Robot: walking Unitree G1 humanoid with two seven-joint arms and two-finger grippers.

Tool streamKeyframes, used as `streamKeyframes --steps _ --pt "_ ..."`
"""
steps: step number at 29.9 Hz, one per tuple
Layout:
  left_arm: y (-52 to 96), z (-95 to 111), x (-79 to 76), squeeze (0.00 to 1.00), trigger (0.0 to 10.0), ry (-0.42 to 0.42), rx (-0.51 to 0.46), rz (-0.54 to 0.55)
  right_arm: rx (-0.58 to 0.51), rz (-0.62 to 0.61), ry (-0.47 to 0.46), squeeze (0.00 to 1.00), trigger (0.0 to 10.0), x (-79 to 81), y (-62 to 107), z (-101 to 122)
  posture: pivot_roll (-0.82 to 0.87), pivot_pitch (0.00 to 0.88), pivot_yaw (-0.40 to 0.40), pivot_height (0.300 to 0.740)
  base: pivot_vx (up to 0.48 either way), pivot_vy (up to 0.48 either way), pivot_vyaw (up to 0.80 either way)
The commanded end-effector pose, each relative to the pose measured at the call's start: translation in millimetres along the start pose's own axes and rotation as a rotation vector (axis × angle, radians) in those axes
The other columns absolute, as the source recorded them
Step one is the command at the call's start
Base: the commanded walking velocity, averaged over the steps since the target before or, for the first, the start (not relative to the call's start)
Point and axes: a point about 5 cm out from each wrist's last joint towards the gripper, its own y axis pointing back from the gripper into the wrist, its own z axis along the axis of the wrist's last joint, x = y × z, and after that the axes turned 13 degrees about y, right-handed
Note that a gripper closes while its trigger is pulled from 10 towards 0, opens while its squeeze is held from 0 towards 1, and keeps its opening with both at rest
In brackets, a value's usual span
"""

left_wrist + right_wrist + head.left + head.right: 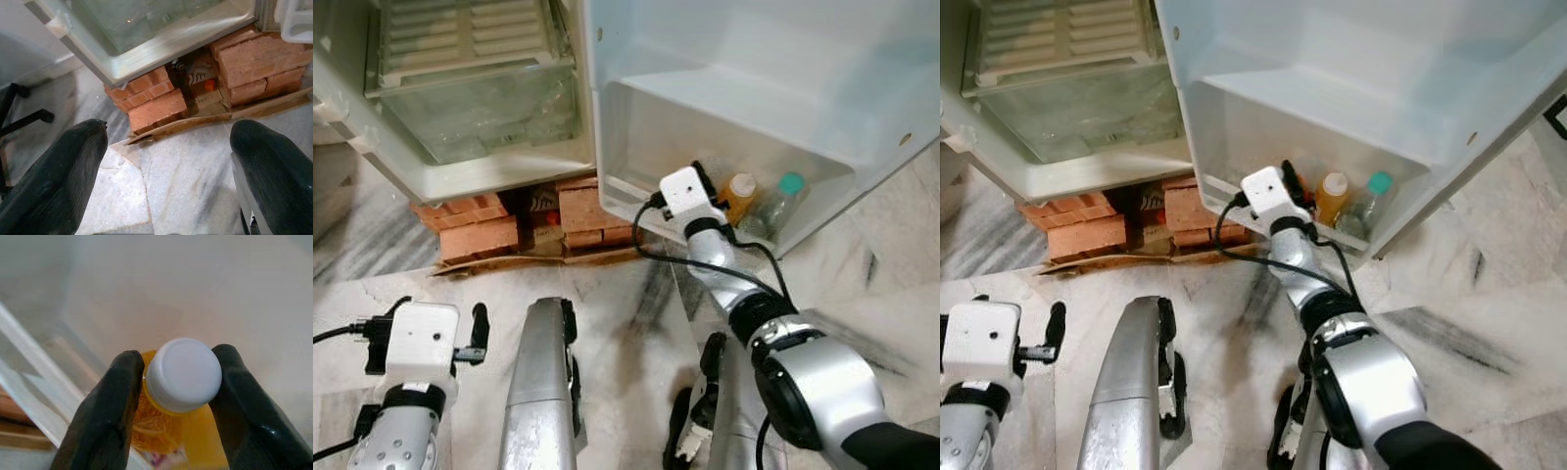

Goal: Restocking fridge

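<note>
An orange juice bottle [741, 190] with a white cap [183, 374] stands in the bottom shelf [636, 147] of the open fridge door. My right arm reaches into that shelf. Its gripper [177, 360] is shut on the bottle's neck, one black finger [115, 396] on each side just under the cap. A clear bottle with a teal cap [783, 198] stands right of it in the same shelf. My left gripper [171, 132] hangs low at the left over the marble floor, open with nothing between its fingers.
The fridge body stands on stacked red bricks [480, 230] with cardboard [195, 122] under them. Its clear crisper drawer [480, 117] sits at the upper left. A black cable [705, 262] trails from my right wrist. Marble floor [862, 264] spreads around the door.
</note>
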Motion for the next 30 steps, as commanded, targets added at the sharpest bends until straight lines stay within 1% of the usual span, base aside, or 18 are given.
streamKeyframes --steps 1,4,5,6,7,9,11,14,15,16,17,20,21,23,24,25,26,30 --pt "1.1 -5.7 -0.1 0.00 10.0 -0.007 0.023 0.009 0.113 0.053 0.019 1.00 10.0 12.1 10.6 -24.6 0.39 0.323 -0.043 0.563 0.000 0.000 0.00" --pt "-2.4 -8.3 -0.2 0.00 10.0 -0.003 0.028 0.010 0.086 0.046 0.019 1.00 10.0 8.2 7.0 -18.7 0.38 0.306 -0.047 0.563 0.000 0.000 0.00" --pt "-5.4 -9.9 -0.7 0.00 10.0 0.001 0.029 0.010 0.039 0.033 0.045 1.00 10.0 6.0 4.5 -11.1 0.37 0.297 -0.053 0.563 0.000 0.000 0.00" --pt "-5.4 -9.9 -0.7 0.00 10.0 0.001 0.029 0.010 0.039 0.033 0.045 1.00 10.0 6.0 4.5 -11.1 0.37 0.297 -0.053 0.563 0.000 0.000 0.00" --pt "-7.4 -10.8 -1.2 0.00 10.0 0.002 0.028 0.009 0.003 0.022 0.070 1.00 10.0 5.3 3.5 -6.0 0.37 0.293 -0.054 0.563 0.000 0.000 0.00" --pt "-10.7 -12.1 -0.8 0.00 10.0 0.004 0.026 0.014 -0.035 0.025 0.059 1.00 10.0 6.3 2.6 0.9 0.35 0.280 -0.062 0.563 0.000 0.000 0.00" --pt "-17.4 -13.4 -1.4 0.00 10.0 0.016 0.018 0.025 -0.073 0.034 0.027 1.00 10.0 6.0 1.0 8.9 0.34 0.257 -0.075 0.563 0.000 0.000 0.00" --pt "-21.8 -13.2 -3.7 0.00 10.0 0.024 0.009 0.024 -0.086 0.039 0.010 1.00 10.0 4.9 0.2 11.3 0.33 0.249 -0.079 0.563 0.000 0.000 0.00" --pt "-21.8 -13.2 -3.7 0.00 10.0 0.024 0.009 0.024 -0.086 0.039 0.010 1.00 10.0 4.9 0.2 11.3 0.33 0.249 -0.079 0.563 0.000 0.000 0.00" --pt "-26.3 -12.3 -7.1 0.00 10.0 0.033 -0.003 0.020 -0.085 0.042 -0.009 1.00 10.0 3.1 -0.8 11.9 0.31 0.218 -0.084 0.563 0.000 0.000 0.00" --pt "-28.6 -11.9 -8.5 0.00 10.0 0.036 -0.009 0.018 -0.083 0.043 -0.022 1.00 10.0 2.1 -1.3 11.9 0.31 0.213 -0.084 0.563 0.000 0.000 0.00" --pt "-37.1 -9.1 -11.4 0.00 10.0 0.035 -0.038 0.009 -0.065 0.050 -0.119 1.00 10.0 0.3 -1.4 9.7 0.28 0.170 -0.085 0.563 0.000 0.000 0.00" --pt "-39.8 -8.4 -11.9 0.00 10.0 0.034 -0.045 0.006 -0.061 0.058 -0.136 1.00 10.0 0.8 -1.1 8.8 0.27 0.165 -0.086 0.563 0.000 0.000 0.00" --pt "-46.2 -8.0 -13.4 0.00 10.0 0.034 -0.052 -0.005 -0.069 0.079 -0.158 1.00 10.0 3.8 1.9 5.7 0.26 0.147 -0.087 0.563 0.000 0.000 0.00" --pt "-46.2 -8.0 -13.4 0.00 10.0 0.034 -0.052 -0.005 -0.069 0.079 -0.158 1.00 10.0 3.8 1.9 5.7 0.26 0.147 -0.087 0.563 0.000 0.000 0.00" --pt "-50.6 -7.2 -13.2 0.00 10.0 0.027 -0.064 -0.006 -0.106 0.121 -0.162 1.00 10.0 10.9 8.7 1.9 0.24 0.130 -0.093 0.563 0.000 0.000 0.00" --pt "-53.4 -7.4 -13.4 0.00 10.0 0.032 -0.068 -0.010 -0.129 0.136 -0.158 1.00 10.0 13.5 13.1 -1.7 0.22 0.111 -0.099 0.563 0.000 0.000 0.00" --pt "-62.8 -9.2 -15.7 0.00 10.0 0.043 -0.076 -0.017 -0.156 0.153 -0.184 1.00 10.0 14.6 24.3 -15.1 0.18 0.077 -0.103 0.563 0.000 0.000 0.00"
